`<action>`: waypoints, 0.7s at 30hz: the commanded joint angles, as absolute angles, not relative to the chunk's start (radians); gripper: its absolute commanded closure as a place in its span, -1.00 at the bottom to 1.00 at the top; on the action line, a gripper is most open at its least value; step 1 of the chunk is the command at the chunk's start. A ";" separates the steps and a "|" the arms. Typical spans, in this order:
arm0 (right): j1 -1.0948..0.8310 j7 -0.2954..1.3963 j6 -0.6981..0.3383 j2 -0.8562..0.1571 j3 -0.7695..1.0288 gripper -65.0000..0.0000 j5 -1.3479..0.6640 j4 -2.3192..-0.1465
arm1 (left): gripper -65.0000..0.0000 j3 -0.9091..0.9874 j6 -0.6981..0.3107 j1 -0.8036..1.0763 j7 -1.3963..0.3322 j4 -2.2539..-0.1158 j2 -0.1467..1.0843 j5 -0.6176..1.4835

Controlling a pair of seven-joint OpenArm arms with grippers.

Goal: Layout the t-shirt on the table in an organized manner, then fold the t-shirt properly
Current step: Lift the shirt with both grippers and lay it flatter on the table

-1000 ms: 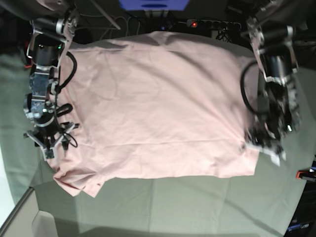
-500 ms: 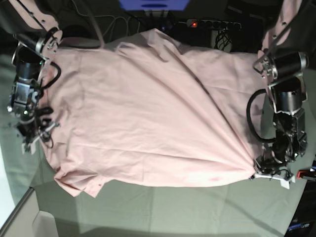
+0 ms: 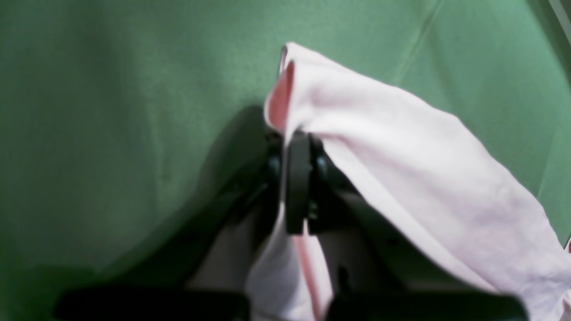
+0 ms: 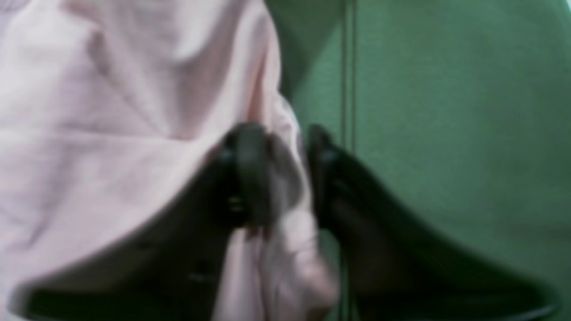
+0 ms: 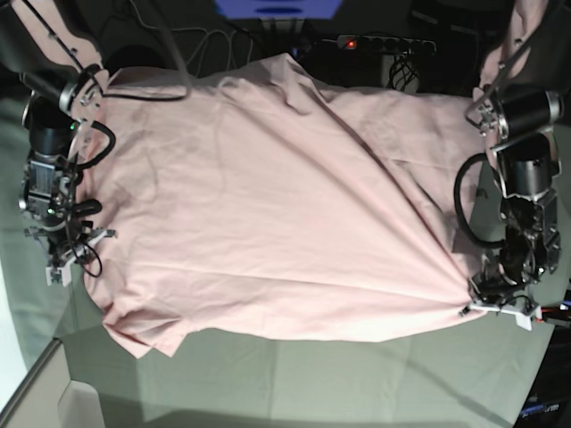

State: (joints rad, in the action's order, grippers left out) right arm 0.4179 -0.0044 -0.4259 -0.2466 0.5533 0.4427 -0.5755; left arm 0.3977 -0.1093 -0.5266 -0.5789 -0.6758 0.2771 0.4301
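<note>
The left arm pinches one edge and the right is closing on the opposite edge of the pink t-shirt, spread plain side up across the table.

The t-shirt (image 5: 277, 196) lies broadly flat on the grey-green table (image 5: 357, 374), with diagonal creases running toward its corner on the base view's right and a small folded-under flap at its near corner on that view's left. The left gripper (image 3: 298, 178) has its jaws clamped together on a fold of the shirt's edge, the cloth draping over one side of it; in the base view it sits at the stretched corner (image 5: 486, 303). The right gripper (image 4: 276, 174) is blurred in its wrist view, but its black fingers (image 4: 250, 169) are still closing around bunched pink fabric at the shirt's opposite edge (image 5: 67, 254).
</note>
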 commanded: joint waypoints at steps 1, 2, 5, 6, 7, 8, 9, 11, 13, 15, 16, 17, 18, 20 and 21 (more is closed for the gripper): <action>0.466 -0.033 -0.430 -0.260 0.553 1.00 0.438 -0.591 | 0.99 0.401 -0.116 -0.561 -0.552 -0.694 0.295 0.438; 0.478 -0.033 -0.432 -0.260 0.552 1.00 0.438 -0.591 | 0.99 0.400 -0.116 -0.564 -0.552 -0.696 0.294 0.440; 0.532 -0.035 -0.432 -0.260 0.552 1.00 0.438 -0.591 | 0.99 0.398 -0.116 -0.610 -0.550 -0.694 0.294 0.435; 0.552 -0.035 -0.430 -0.260 0.553 1.00 0.438 -0.591 | 0.99 0.397 -0.116 -0.625 -0.550 -0.694 0.294 0.435; 0.575 -0.035 -0.430 -0.260 0.553 1.00 0.438 -0.591 | 0.99 0.397 -0.116 -0.639 -0.550 -0.694 0.292 0.435; 0.599 -0.035 -0.429 -0.260 0.553 1.00 0.438 -0.591 | 0.99 0.397 -0.116 -0.661 -0.550 -0.694 0.292 0.435; 0.627 -0.035 -0.427 -0.260 0.553 1.00 0.438 -0.591 | 0.99 0.397 -0.113 -0.682 -0.550 -0.694 0.292 0.435; 0.676 -0.035 -0.426 -0.260 0.553 1.00 0.438 -0.591 | 0.99 0.397 -0.113 -0.719 -0.550 -0.694 0.292 0.435; 0.720 -0.035 -0.423 -0.262 0.553 1.00 0.438 -0.591 | 0.99 0.395 -0.113 -0.762 -0.550 -0.693 0.292 0.433; 0.743 -0.035 -0.400 -0.263 0.552 1.00 0.438 -0.590 | 0.99 0.395 -0.113 -0.785 -0.550 -0.693 0.292 0.433; 0.751 -0.035 -0.383 -0.263 0.550 0.99 0.438 -0.590 | 0.99 0.395 -0.113 -0.796 -0.550 -0.693 0.292 0.433; 0.753 -0.035 -0.367 -0.262 0.550 0.96 0.438 -0.590 | 0.99 0.395 -0.113 -0.802 -0.550 -0.693 0.291 0.433; 0.753 -0.035 -0.358 -0.262 0.550 0.94 0.438 -0.590 | 0.99 0.395 -0.113 -0.802 -0.550 -0.693 0.291 0.433; 0.745 -0.035 -0.352 -0.260 0.549 0.90 0.438 -0.590 | 0.99 0.395 -0.113 -0.799 -0.550 -0.693 0.291 0.433; 0.734 -0.035 -0.352 -0.260 0.549 0.86 0.438 -0.582 | 0.98 0.395 -0.113 -0.788 -0.550 -0.688 0.291 0.433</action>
State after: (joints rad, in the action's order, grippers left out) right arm 0.7025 -0.0105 -0.3653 -0.2489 0.5488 0.4454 -0.5697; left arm 0.3962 -0.1089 -0.7559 -0.5735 -0.6750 0.2790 0.4290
